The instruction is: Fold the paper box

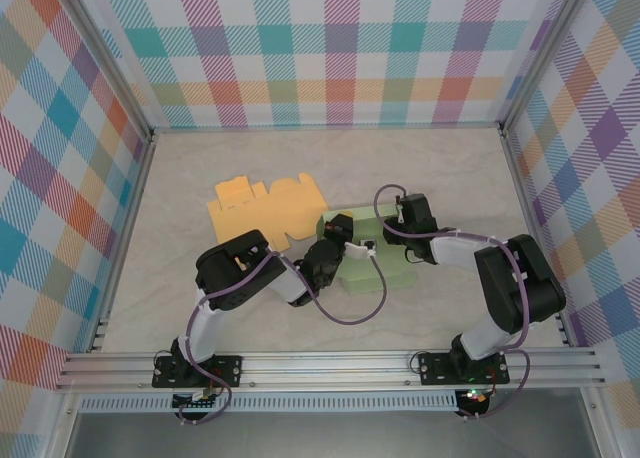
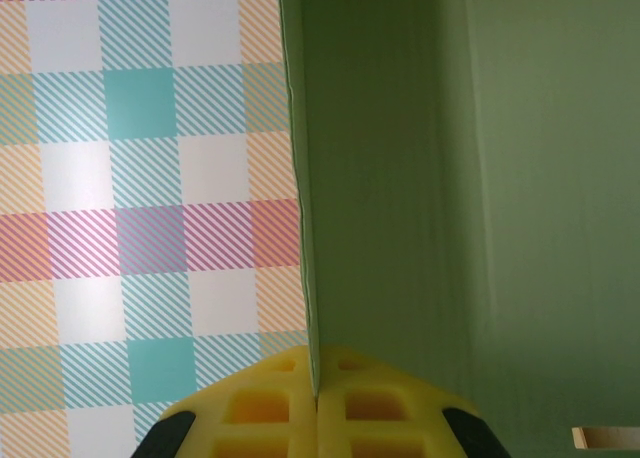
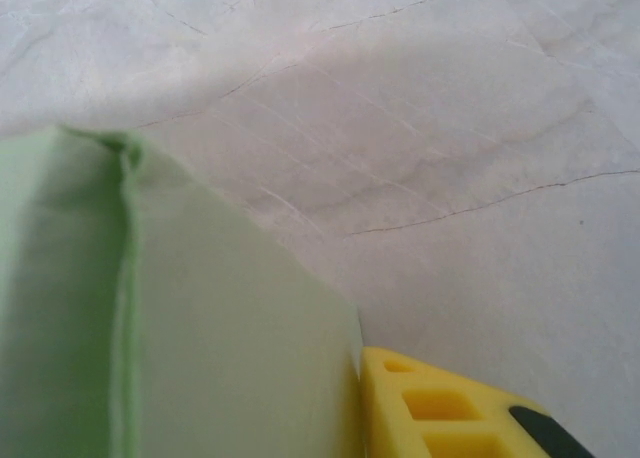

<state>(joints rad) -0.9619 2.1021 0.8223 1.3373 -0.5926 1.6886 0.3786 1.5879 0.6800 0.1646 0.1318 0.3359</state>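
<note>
Left end effector is clamped tight, its yellow pads pinching one thin upright panel of the green paper box edge-on, with the plaid wall showing at the left of that wrist view. From above, the left end effector sits at the upper-left corner of the green paper box, which lies just right of frame centre on the bench. The box's long axis runs left to right and rises slightly toward upper right.

Over to the right end effector, at the box's upper-right edge. In its wrist view one yellow finger sits at lower right, flush against the green panel. The other finger is hidden behind the card, so I can't tell whether this one has a grip.

So the box lies between the two tools, left arm on the left end, right arm on the right end, each about equally near. The coming move looks like a fold made across that long axis.

Poses now: the left arm reaches up from lower left, elbow bent, forearm angled right toward centre. The right arm rises from lower right, elbow out wide, forearm swinging back left to the box.

An orange carton blank lies flat, upper left of the green one and just beside it.
</note>
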